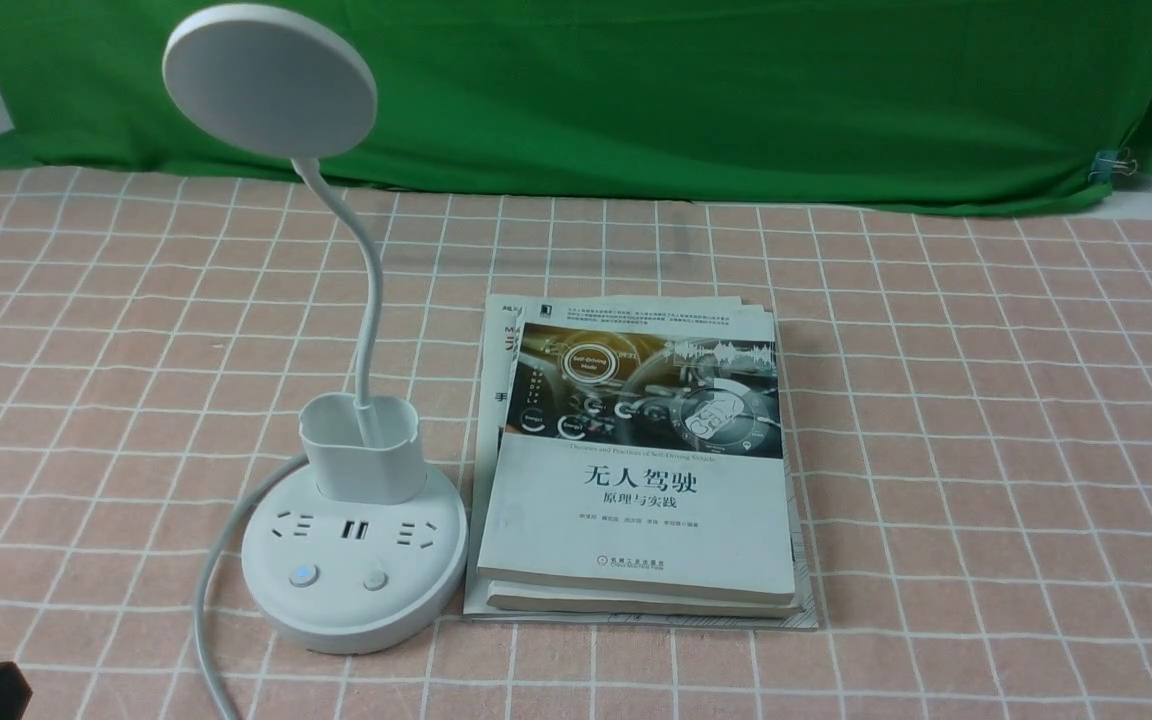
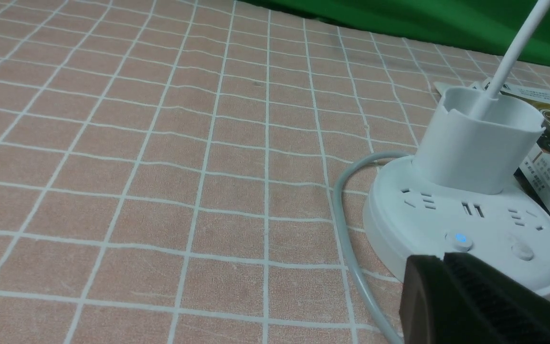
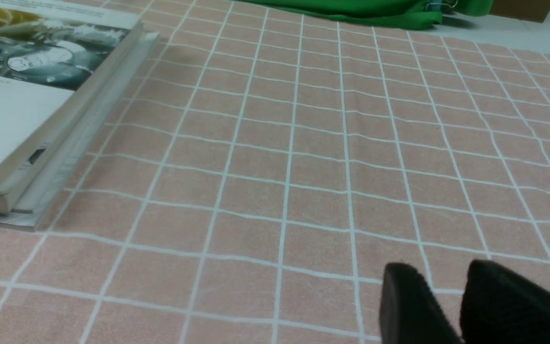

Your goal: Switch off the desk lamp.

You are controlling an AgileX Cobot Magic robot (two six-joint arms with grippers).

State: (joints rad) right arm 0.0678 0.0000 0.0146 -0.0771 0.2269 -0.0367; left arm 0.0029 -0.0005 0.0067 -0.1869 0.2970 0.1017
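The white desk lamp (image 1: 353, 560) stands at the left on the checked cloth. Its flat disc head (image 1: 269, 80) is raised on a thin curved neck out of the cup holder (image 1: 360, 450). The round base carries sockets and two buttons; the left button (image 1: 303, 575) glows blue, the right button (image 1: 375, 579) is plain. In the left wrist view my left gripper (image 2: 444, 258) is shut and empty, its tip above the cloth, well to the left of the lamp base and nearer the front edge. My right gripper (image 3: 439, 270) is slightly open and empty over bare cloth. It is out of the front view.
A stack of books (image 1: 636, 470) lies close to the right of the lamp base, and its edge shows in the right wrist view (image 3: 26, 110). The lamp's white cord (image 1: 211, 570) curves from the base toward the front edge. A green cloth (image 1: 736, 90) hangs behind.
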